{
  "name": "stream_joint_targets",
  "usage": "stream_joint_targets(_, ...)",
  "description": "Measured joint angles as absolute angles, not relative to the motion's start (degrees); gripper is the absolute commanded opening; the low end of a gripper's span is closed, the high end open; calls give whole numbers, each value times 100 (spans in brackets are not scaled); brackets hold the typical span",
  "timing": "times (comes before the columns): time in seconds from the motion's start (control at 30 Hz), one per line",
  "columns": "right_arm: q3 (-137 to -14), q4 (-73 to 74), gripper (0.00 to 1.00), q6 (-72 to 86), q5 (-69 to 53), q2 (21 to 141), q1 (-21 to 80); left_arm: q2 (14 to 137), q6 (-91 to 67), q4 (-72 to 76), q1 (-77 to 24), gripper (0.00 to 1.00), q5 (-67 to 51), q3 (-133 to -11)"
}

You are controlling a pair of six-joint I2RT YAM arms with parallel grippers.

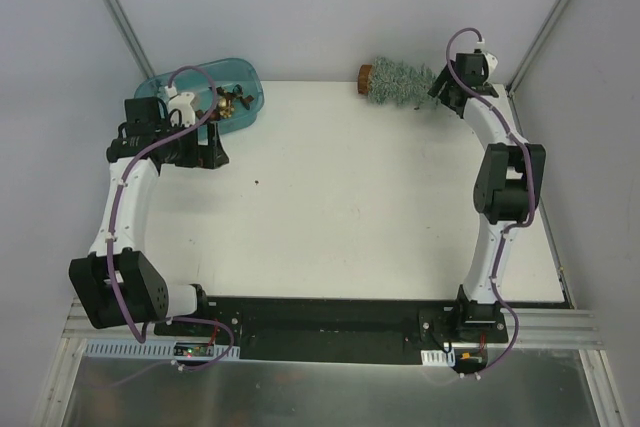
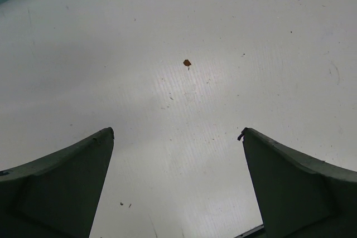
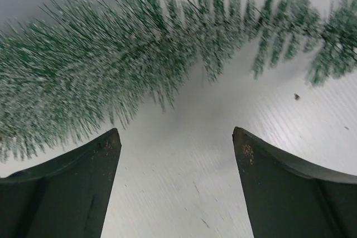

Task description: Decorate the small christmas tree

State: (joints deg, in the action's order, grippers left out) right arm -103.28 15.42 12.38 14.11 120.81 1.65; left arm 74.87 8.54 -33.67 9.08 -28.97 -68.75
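Note:
The small christmas tree lies on its side at the table's far edge, its brown round base pointing left and its tip to the right. My right gripper is at the tree's tip end. In the right wrist view the frosted-green bristles stretch across just beyond my open right gripper, nothing between the fingers. My left gripper hovers beside the teal tray; the left wrist view shows the left gripper wide open over bare table.
The teal tray at the back left holds small dark and gold ornaments. A small brown crumb lies on the white table. Grey walls close in the back and sides.

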Motion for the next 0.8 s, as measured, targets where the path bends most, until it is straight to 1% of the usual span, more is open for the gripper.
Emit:
stream_joint_targets(0.3,-11233,845,77,1240,1190,13082,169,7699,904,-3201,908,99,-3002,-6674)
stream_joint_targets(0.4,-11437,755,73,1205,1166,13336,167,7710,956,-3177,908,99,-3000,-6646)
stream_joint_targets(0.5,-11638,692,66,1155,1166,13533,167,7710,980,-3103,908,99,-3000,-6604)
stream_joint_targets(0.63,-11725,582,52,1085,1168,13646,163,7710,985,-3024,908,99,-3000,-6521)
stream_joint_targets(0.8,-11732,537,25,917,1201,13670,163,7714,980,-2932,908,99,-2998,-6449)
